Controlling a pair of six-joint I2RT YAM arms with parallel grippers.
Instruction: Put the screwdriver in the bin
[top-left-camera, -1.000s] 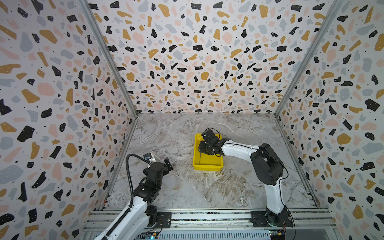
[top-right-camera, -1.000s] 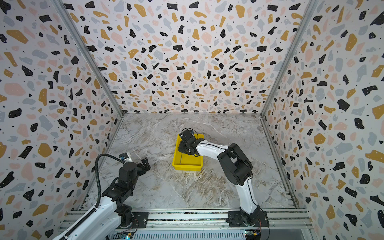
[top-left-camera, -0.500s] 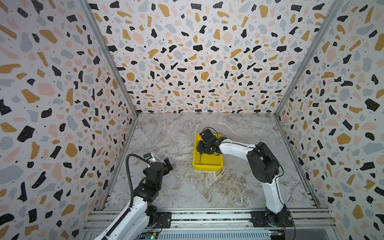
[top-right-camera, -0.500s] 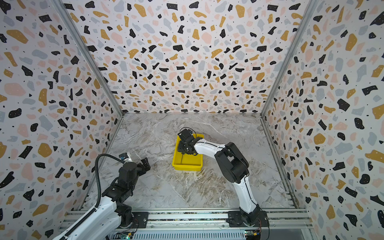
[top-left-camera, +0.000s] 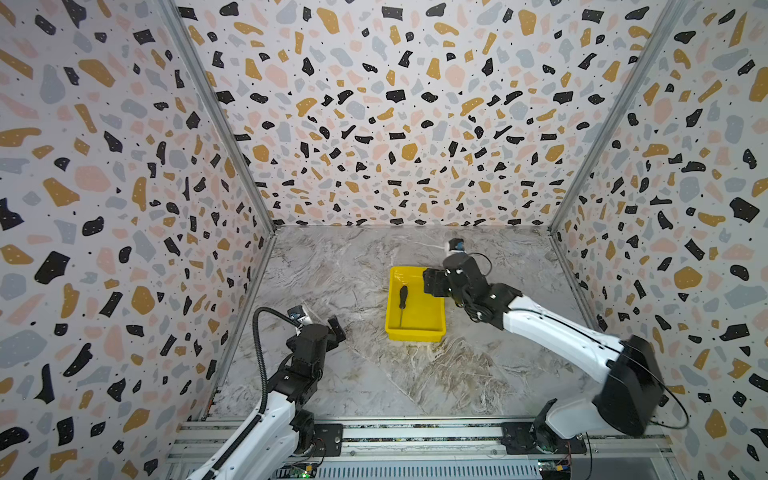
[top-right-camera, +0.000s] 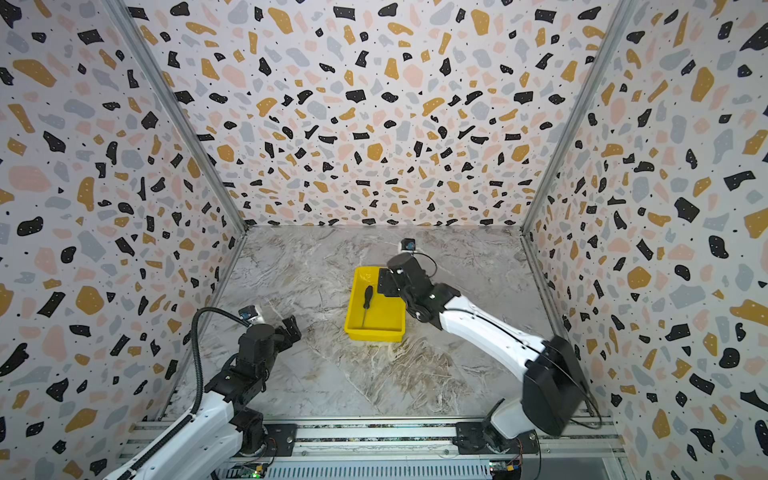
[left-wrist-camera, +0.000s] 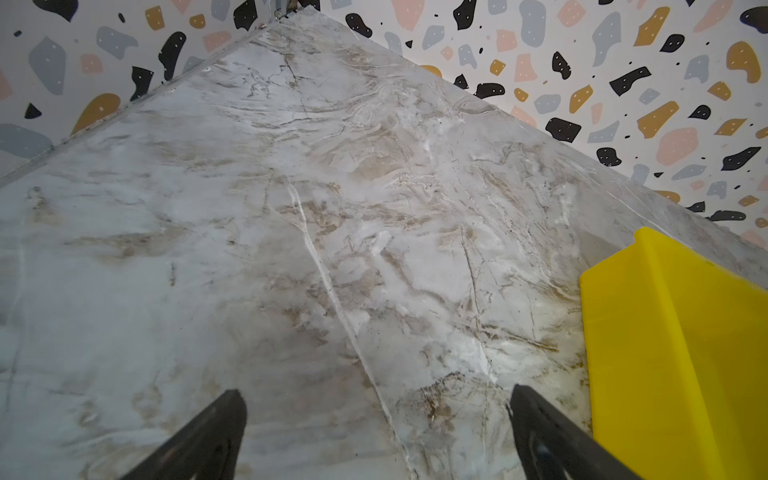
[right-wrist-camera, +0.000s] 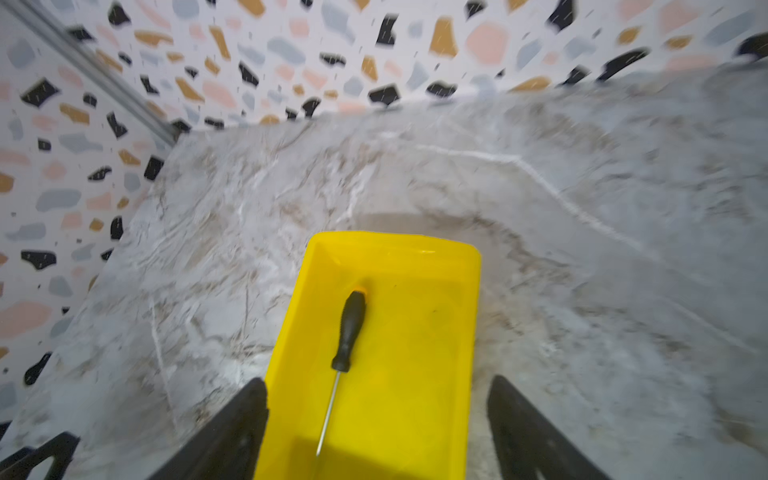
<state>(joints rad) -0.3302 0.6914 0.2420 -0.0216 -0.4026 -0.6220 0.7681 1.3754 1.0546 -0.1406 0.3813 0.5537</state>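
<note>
The black-handled, silver-shafted screwdriver (right-wrist-camera: 347, 332) lay in the yellow plastic bin (right-wrist-camera: 395, 242); the right claw (right-wrist-camera: 377, 381), spread empty, could clip the rim on retreat

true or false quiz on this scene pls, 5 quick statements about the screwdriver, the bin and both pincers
1. The screwdriver lies inside the bin. True.
2. The right pincer is shut on the screwdriver. False: its jaws stand open, holding nothing.
3. The left pincer is open above bare table. True.
4. The screwdriver's handle points toward the robot's side. False: it points toward the back wall, the tip toward the robot.
5. The bin lies tipped on its side. False: it sits flat on the table.
</note>
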